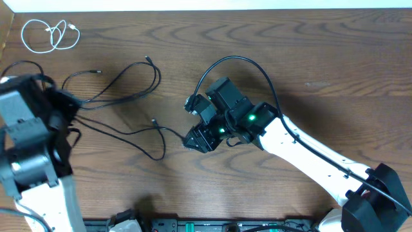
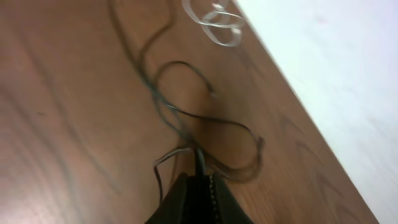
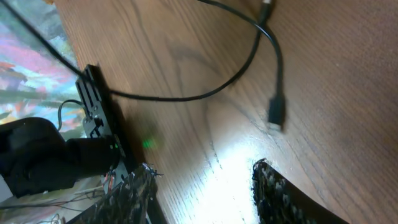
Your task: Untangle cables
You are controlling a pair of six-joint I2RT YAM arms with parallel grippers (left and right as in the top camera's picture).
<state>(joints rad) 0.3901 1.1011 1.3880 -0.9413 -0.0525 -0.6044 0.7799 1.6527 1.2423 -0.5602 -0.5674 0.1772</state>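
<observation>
Several thin black cables (image 1: 125, 87) lie loosely looped across the left half of the wooden table, their small plug ends scattered. A short white cable (image 1: 50, 34) is coiled at the far left corner, apart from them. My left gripper (image 2: 200, 182) is shut on a black cable strand (image 2: 186, 118) that runs out from its tip; in the overhead view it sits at the strands' left end (image 1: 76, 104). My right gripper (image 3: 202, 183) is open well above the table with nothing between its fingers (image 3: 273, 190). One black plug end (image 3: 275, 115) lies just ahead of it.
The right arm's own thick black wire (image 1: 238, 61) arches over its wrist. A black bar (image 3: 102, 118) runs along the table's front edge. The pale surface past the far edge (image 2: 323, 62) lies close behind the white cable (image 2: 217, 25).
</observation>
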